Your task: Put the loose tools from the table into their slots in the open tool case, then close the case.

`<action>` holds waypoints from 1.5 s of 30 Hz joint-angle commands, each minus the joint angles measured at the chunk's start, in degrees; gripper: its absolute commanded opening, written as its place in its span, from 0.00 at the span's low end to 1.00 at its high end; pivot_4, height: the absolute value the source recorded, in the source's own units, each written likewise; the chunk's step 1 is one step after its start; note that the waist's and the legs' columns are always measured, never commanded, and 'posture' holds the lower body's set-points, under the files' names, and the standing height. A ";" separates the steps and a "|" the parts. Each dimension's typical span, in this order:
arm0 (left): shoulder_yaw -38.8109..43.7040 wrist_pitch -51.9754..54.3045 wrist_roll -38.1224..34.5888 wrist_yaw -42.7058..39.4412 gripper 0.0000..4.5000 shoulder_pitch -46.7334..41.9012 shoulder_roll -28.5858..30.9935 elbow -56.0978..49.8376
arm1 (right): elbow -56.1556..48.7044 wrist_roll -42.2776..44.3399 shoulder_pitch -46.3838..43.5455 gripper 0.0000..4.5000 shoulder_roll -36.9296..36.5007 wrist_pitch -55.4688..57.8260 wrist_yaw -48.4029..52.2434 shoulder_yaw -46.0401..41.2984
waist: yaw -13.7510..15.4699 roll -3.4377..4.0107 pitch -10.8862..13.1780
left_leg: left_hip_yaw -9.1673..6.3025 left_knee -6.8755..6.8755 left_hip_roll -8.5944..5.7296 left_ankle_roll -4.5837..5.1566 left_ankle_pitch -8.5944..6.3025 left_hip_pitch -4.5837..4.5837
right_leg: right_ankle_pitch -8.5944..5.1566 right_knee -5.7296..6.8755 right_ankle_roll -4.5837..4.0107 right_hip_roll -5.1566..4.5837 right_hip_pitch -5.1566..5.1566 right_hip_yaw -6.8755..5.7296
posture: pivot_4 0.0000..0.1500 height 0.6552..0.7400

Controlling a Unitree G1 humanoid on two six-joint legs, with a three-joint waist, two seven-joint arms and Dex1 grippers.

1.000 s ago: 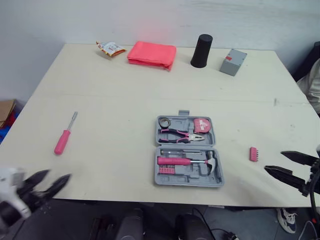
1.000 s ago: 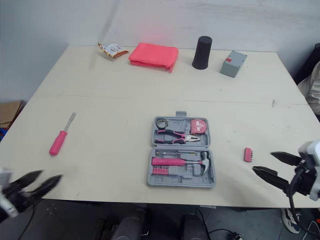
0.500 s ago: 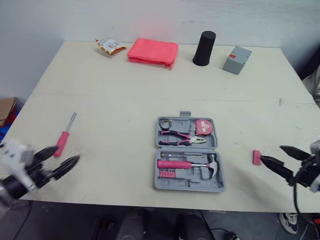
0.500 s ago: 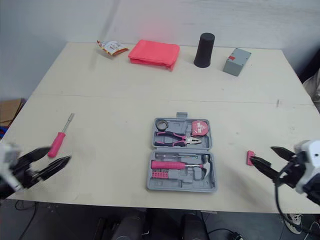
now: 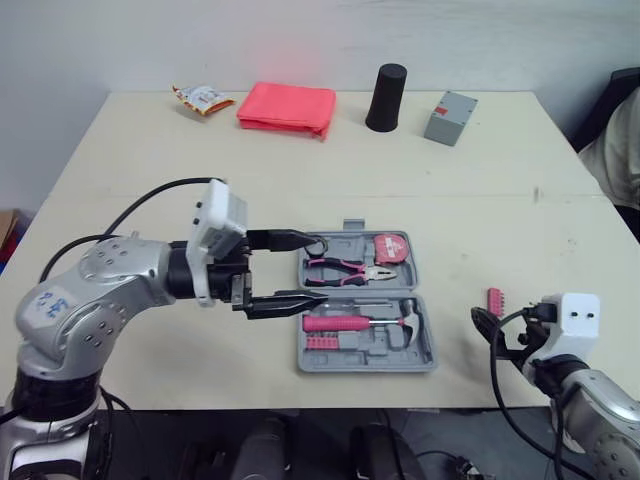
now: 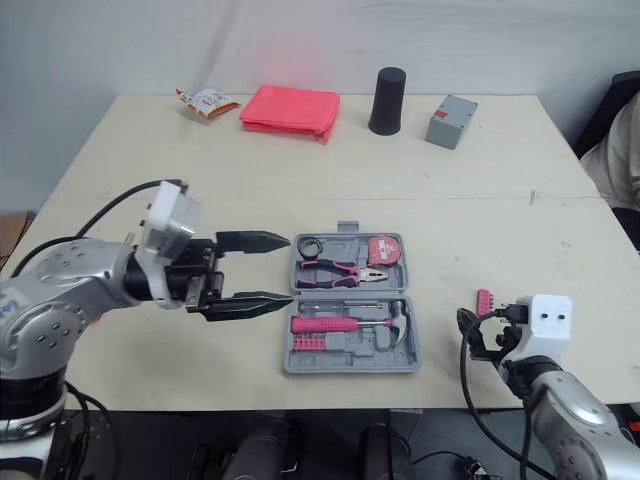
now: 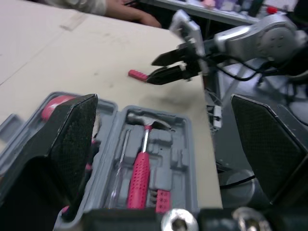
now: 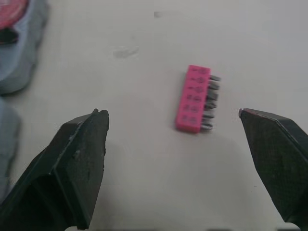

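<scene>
Your right gripper [image 8: 171,114] is nearer: the bit strip [image 8: 195,98] lies just ahead of its wide-spread fingers, long axis across their closing line. Left gripper [image 5: 320,268] gapes wide at the case [image 5: 365,366].

Bright, even light covers the table [image 5: 300,170], casting soft shadows.
</scene>
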 commanded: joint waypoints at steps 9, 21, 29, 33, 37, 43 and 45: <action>-7.31 -4.61 3.86 -4.00 0.99 -6.08 -6.65 3.11 | 4.85 -7.58 -1.55 1.00 3.01 -6.15 -2.97 5.81 | -0.16 0.01 0.00 | 0.11 0.04 0.15 -0.07 0.05 0.00 | -0.02 0.21 -0.04 0.10 -0.16 0.17 | 1.00 0.95; -6.75 -4.44 4.03 -4.81 1.00 -4.95 -4.86 2.62 | 5.21 -8.67 -2.61 0.95 6.53 -4.89 -6.18 4.79 | -0.09 0.00 0.00 | 0.12 0.05 0.15 -0.09 0.06 -0.03 | -0.03 0.24 -0.05 0.06 -0.20 0.18 | 1.00 0.95; -7.10 -4.77 4.42 -4.62 1.00 -4.96 -4.95 2.37 | 5.78 -8.99 -4.04 0.49 7.02 -3.84 -7.45 4.38 | -0.09 0.00 0.00 | 0.12 0.04 0.15 -0.08 0.06 -0.03 | -0.03 0.24 -0.05 0.06 -0.20 0.18 | 1.00 0.95; -6.93 -4.93 4.45 -4.56 1.00 -4.37 -4.83 1.97 | 5.53 -8.73 -4.41 0.49 7.72 -3.03 -8.24 3.45 | -0.09 0.00 0.00 | 0.12 0.05 0.15 -0.08 0.06 -0.03 | -0.03 0.25 -0.05 0.05 -0.20 0.18 | 1.00 0.95; -6.92 -5.48 4.68 -4.44 1.00 -3.80 -5.02 1.78 | 5.88 -9.67 -4.32 0.49 7.36 -3.20 -8.37 3.37 | -0.05 0.00 0.00 | 0.12 0.05 0.15 -0.08 0.06 -0.03 | -0.03 0.25 -0.05 0.05 -0.20 0.18 | 1.00 0.95; -7.20 -6.37 5.26 -4.56 1.00 -3.55 -5.24 1.99 | 6.09 -11.15 -4.37 0.16 4.75 -4.49 -6.77 4.17 | 0.01 0.00 0.00 | 0.11 0.05 0.13 -0.07 0.06 -0.03 | -0.03 0.24 -0.05 0.03 -0.19 0.17 | 1.00 0.95; -7.11 -6.36 5.22 -4.47 1.00 -3.28 -5.27 1.91 | 5.28 -11.35 -4.31 0.16 2.29 -5.46 -4.41 4.68 | 0.01 0.00 0.00 | 0.12 0.05 0.13 -0.06 0.07 -0.03 | -0.03 0.24 -0.05 0.03 -0.19 0.17 | 1.00 0.95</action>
